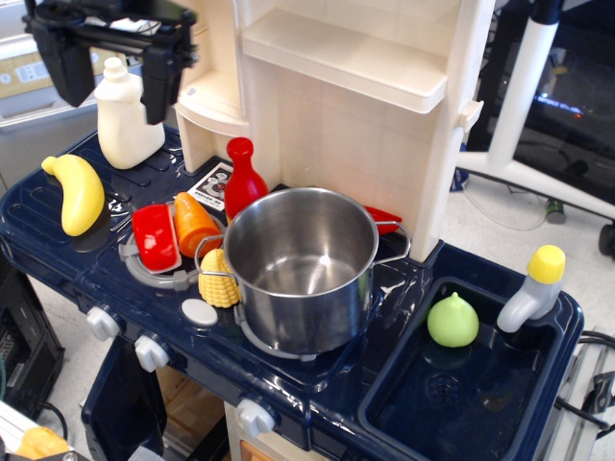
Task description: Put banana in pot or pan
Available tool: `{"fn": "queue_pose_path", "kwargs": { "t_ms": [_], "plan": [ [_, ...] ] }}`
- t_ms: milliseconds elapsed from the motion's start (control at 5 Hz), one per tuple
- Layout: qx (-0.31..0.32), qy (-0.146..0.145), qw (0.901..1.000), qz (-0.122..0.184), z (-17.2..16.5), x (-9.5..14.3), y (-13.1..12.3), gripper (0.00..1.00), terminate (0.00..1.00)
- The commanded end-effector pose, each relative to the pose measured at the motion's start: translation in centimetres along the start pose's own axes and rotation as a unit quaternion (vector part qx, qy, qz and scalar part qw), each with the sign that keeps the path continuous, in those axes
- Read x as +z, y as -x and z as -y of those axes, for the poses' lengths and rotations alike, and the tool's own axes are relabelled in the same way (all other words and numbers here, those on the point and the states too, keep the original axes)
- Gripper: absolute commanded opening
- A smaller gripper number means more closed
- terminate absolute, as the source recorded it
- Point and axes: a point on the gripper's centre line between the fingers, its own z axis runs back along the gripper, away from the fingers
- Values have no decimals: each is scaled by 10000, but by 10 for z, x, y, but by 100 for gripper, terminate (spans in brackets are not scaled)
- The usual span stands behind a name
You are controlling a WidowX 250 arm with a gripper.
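Partly, jaws (113, 72) straddle and hide jug (127, 120).

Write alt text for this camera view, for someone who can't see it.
A plump yellow plastic banana lies at the left end of a dark blue toy kitchen counter, apart from the empty shiny steel pot. The black robot gripper hovers open above a white jug.

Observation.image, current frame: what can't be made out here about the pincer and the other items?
- Pincer: the top edge cuts off the arm above it; the white jug's top shows between its spread fingers.
- White jug: its right shoulder is hidden behind a finger.
- Red item behind the pot: mostly hidden by the pot's rim.
- Label card: print too small to read.
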Motion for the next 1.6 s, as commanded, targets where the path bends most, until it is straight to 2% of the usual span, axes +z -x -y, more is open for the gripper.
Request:
{"fn": "queue_pose_path", "kwargs": {
  "t_ms": [0, 200, 600, 800, 1000, 1200, 1400],
  "plan": [
    [421, -123, 9956, 832, -29, -21, -27, 100, 0],
    [497, -5, 9940, 973, -34, -43, -36, 100, 0],
    [610, -34, 9939, 913, -38, -84, -37, 100, 0],
    [619, -32, 9943, 872, -46, -96, -34, 100, 0],
    [608, -123, 9934, 967, -57, -110, -33, 100, 0],
    [652, -98, 9905, 1204, -64, -128, -38, 100, 0],
    [829, 3, 9891, 1219, -65, -134, -41, 0, 0]
  ]
}}
